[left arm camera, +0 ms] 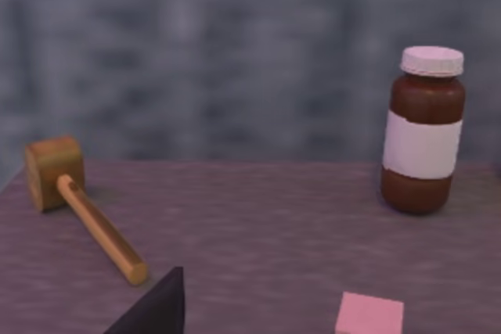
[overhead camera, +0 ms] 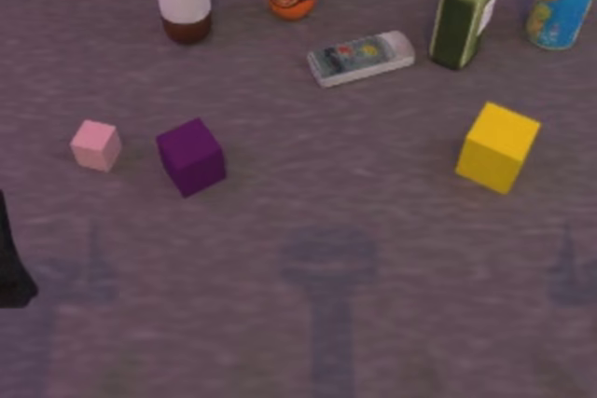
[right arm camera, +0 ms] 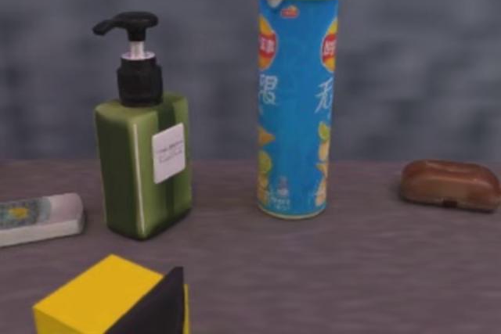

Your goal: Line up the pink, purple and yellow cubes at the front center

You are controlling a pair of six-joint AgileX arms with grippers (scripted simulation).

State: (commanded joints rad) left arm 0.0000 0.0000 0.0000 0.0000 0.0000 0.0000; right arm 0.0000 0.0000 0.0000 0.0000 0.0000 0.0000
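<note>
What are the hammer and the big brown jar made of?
The hammer looks like wood: tan-brown head and handle with a dull, unpolished surface. The brown jar looks like glass or smooth plastic, since its dark sides show a slight sheen; which one cannot be told. Its white cap looks like plastic, and the white band around it like a paper label.

— What surrounds the scene?
— A mottled purplish-grey table (overhead camera: 308, 193) fills the top view, with soft dark shadows across its near part.
— And behind it?
— A blurry blue-grey backdrop (left arm camera: 235, 52), possibly a wall.
</note>
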